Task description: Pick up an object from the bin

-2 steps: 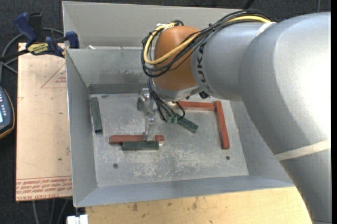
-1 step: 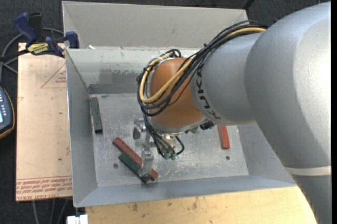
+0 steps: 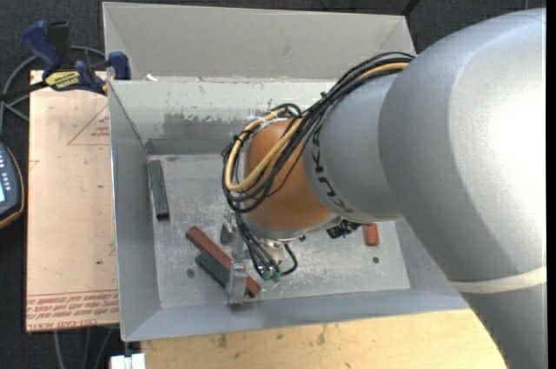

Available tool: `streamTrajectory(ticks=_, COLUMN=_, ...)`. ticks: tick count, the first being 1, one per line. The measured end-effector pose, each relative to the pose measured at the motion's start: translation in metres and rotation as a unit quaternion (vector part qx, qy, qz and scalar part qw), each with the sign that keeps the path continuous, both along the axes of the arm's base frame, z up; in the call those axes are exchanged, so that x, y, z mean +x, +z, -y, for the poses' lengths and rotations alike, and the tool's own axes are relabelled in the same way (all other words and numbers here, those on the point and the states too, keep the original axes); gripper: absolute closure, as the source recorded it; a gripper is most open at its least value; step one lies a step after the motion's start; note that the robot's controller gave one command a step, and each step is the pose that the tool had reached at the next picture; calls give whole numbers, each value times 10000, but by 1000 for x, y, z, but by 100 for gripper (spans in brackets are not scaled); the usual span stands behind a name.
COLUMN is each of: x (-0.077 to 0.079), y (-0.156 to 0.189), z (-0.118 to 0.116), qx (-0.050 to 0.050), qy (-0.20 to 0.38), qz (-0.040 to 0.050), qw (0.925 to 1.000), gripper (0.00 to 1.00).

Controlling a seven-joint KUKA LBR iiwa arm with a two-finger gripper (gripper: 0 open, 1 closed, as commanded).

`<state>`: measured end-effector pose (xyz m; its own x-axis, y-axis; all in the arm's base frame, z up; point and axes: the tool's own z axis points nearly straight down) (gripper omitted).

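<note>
My gripper (image 3: 237,284) is low at the bin's front, left of the middle, just under the orange wrist cover. It stands right over the lower end of a red-brown stick (image 3: 208,244) that lies slanted from upper left to lower right. A dark green flat block (image 3: 209,266) lies against that stick's front side, touching or nearly touching the gripper. The wrist cover and cables hide how the gripper stands on the stick.
A long dark grey bar (image 3: 158,189) lies along the left wall. A small red piece (image 3: 372,234) and a tiny dark bit (image 3: 375,260) lie at the right, beside the arm. The front wall is close in front of the gripper.
</note>
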<state>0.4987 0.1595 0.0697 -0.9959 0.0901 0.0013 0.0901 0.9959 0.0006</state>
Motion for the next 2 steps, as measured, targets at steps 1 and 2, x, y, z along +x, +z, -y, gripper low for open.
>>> streamTrajectory(ticks=1, x=3, y=4, z=0, qx=13, qy=-13, qz=47, qw=10000, gripper=100)
streamTrajectory(ticks=2, x=15, y=149, z=-20, qx=18, qy=144, qz=59, qw=9999, gripper=100)
